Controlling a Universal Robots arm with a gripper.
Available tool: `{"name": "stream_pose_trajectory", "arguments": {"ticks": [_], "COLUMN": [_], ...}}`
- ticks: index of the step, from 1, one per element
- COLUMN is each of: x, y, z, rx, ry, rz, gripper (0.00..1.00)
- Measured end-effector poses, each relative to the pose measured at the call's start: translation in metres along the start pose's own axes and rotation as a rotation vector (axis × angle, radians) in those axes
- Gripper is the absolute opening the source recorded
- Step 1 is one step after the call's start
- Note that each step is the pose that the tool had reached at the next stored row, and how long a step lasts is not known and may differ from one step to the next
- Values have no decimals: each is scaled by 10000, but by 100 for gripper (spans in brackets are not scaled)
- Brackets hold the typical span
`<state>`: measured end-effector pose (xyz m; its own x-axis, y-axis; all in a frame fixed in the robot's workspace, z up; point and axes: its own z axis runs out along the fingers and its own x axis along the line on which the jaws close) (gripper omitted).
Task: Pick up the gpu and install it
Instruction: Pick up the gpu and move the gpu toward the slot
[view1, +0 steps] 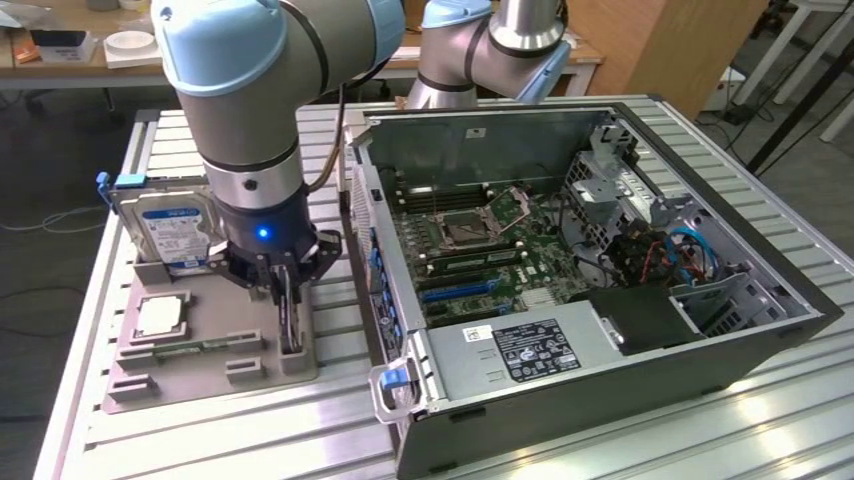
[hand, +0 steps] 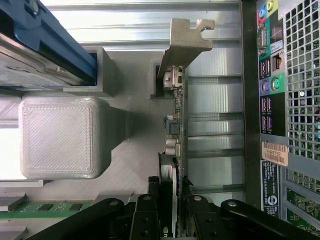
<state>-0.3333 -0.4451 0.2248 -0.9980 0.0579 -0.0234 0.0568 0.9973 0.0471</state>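
Observation:
The gpu (view1: 290, 322) stands on edge in a slot at the near side of the grey holder (view1: 200, 375), on the side facing the computer case. In the wrist view the gpu (hand: 176, 130) is seen edge-on, with its silvery end bracket (hand: 186, 42) at the far end. My gripper (view1: 283, 290) reaches straight down over it. The black fingers (hand: 150, 217) press against both faces of the card, so the gripper (hand: 172, 220) is shut on it. The card's lower edge still sits in the holder.
A silver hard drive (view1: 167, 230) with a blue label stands upright at the holder's back. A green memory stick (view1: 200, 347) and a square chip (view1: 160, 315) lie on the holder. The open computer case (view1: 747, 340) with its motherboard (view1: 481, 250) stands close beside, on the exterior view's right.

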Motion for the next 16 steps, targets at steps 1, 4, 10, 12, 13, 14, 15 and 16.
{"name": "stream_pose_trajectory", "arguments": {"ticks": [1, 4, 10, 12, 13, 14, 15, 16], "x": [0, -1, -5, -6, -7, -7, -8, -9], "y": [1, 3, 10, 13, 14, 15, 17, 19], "z": [-16, -76, -220, -275, -302, -333, -366, -399], "rx": [-2, -5, -5, -5, -5, -5, -4, -4], "ry": [3, 4, 4, 4, 3, 4, 5, 5], "rz": [1, 1, 1, 1, 1, 1, 1, 0], "gripper": [27, 27, 27, 27, 27, 27, 27, 27]}}
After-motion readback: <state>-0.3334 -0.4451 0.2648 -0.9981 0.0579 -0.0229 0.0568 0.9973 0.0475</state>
